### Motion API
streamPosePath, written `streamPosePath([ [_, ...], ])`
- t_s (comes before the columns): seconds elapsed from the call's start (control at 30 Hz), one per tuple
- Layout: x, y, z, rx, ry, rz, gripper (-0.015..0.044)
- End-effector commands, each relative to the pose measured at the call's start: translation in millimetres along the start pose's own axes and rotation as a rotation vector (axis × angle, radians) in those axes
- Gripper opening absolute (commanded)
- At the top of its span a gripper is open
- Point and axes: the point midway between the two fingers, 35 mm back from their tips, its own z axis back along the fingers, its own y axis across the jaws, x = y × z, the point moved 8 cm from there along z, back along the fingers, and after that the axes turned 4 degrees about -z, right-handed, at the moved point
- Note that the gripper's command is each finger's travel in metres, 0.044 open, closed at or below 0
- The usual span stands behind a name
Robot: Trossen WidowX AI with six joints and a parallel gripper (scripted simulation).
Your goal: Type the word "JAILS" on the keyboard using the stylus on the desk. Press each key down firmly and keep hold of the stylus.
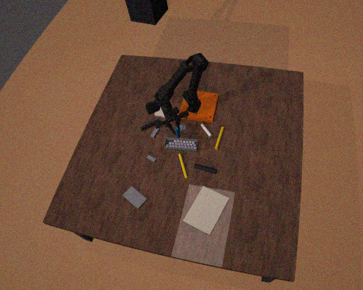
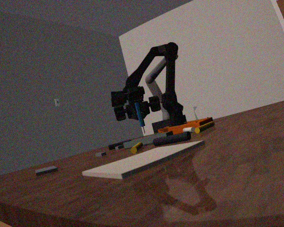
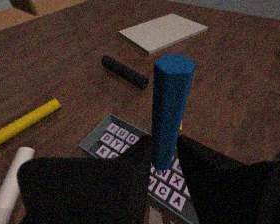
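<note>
The small grey keyboard (image 1: 181, 144) (image 2: 143, 140) (image 3: 114, 136) with white keys lies flat in the middle of the dark wooden desk (image 1: 264, 136). The blue stylus (image 1: 176, 131) (image 2: 139, 114) (image 3: 171, 107) stands nearly upright, and its thin tip hangs a little above the keyboard's rear edge. My gripper (image 1: 175, 125) (image 2: 136, 109) (image 3: 163, 140) is shut on the stylus's upper part. In the wrist view the black fingers hide part of the key rows, and I cannot tell which key the tip is over.
Two yellow sticks (image 1: 219, 138) (image 1: 183, 166) (image 3: 23, 122), a white stick (image 1: 205, 129) (image 3: 11, 182) and a dark bar (image 1: 205, 168) (image 2: 172, 138) (image 3: 125, 72) lie around the keyboard. An orange plate (image 1: 205, 107) carries the arm's base. A white pad (image 1: 206, 210) (image 2: 143, 162) (image 3: 163, 32) and small grey blocks (image 1: 135, 197) (image 1: 151, 158) lie nearer the front.
</note>
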Motion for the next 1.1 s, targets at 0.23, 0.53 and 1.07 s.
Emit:
streamPosePath([
  [0.23,13,24,-24,-0.006,0.037,0.006,0.0000],
  [0.53,24,43,-38,-0.020,0.016,0.007,0.0000],
  [1.07,35,70,-53,-0.019,-0.074,-0.011,0.0000],
])
